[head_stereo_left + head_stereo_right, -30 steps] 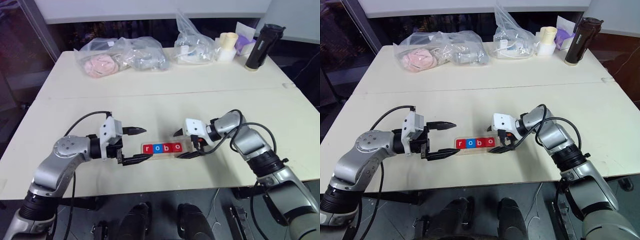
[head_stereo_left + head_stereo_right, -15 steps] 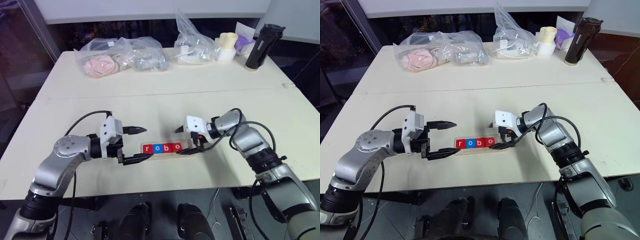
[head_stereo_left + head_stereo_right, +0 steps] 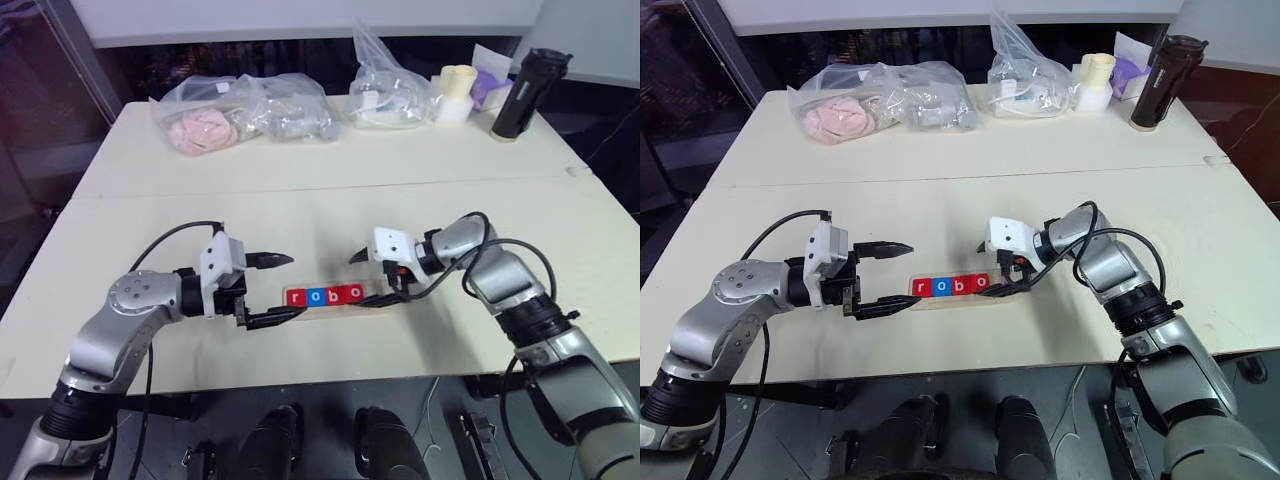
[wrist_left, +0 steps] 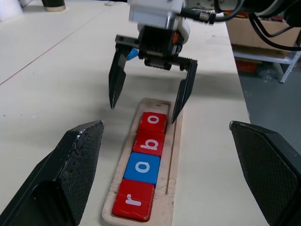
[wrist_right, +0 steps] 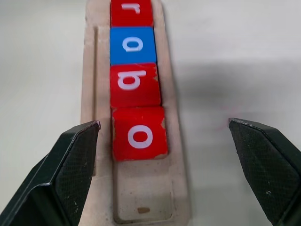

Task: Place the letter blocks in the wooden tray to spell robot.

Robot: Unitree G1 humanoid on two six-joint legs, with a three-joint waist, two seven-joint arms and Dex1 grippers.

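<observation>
Wooden tray (image 3: 372,296): flat on the near half of the pale table (image 3: 320,200), between the two grippers, long axis running left to right.
Letter blocks (image 5: 136,84): four in the tray's groove, touching edge to edge, reading r, o, b, o from left to right.
Red r block (image 4: 134,200): at the tray's left end.
Blue o block (image 4: 143,167): just right of the r, touching it.
Red b block (image 4: 149,142): third in the row.
Red o block (image 5: 139,133): fourth in the row, last before the bare slot.
Bare slot (image 5: 142,193): at the tray's right end, pale wood showing, small dark speck on it.
Left gripper (image 3: 278,290): just left of the tray, pointing right along it, fingers spread wide, holding nothing; nearer fingertip close beside the tray's left end.
Right gripper (image 3: 362,279): over the tray's right end, pointing left and tilted down, fingers wide apart, holding nothing; in the left wrist view one fingertip (image 4: 178,109) just beside the red o block, touching or apart not clear.
Plastic bags (image 3: 245,110): on the far side of the table, well apart from the tray, one with pink contents to the left, another clear one further right (image 3: 385,85).
Black bottle (image 3: 525,92): upright at the far right of the table.
Pale cup (image 3: 455,92): left of the bottle, beside a purple item (image 3: 490,90).
</observation>
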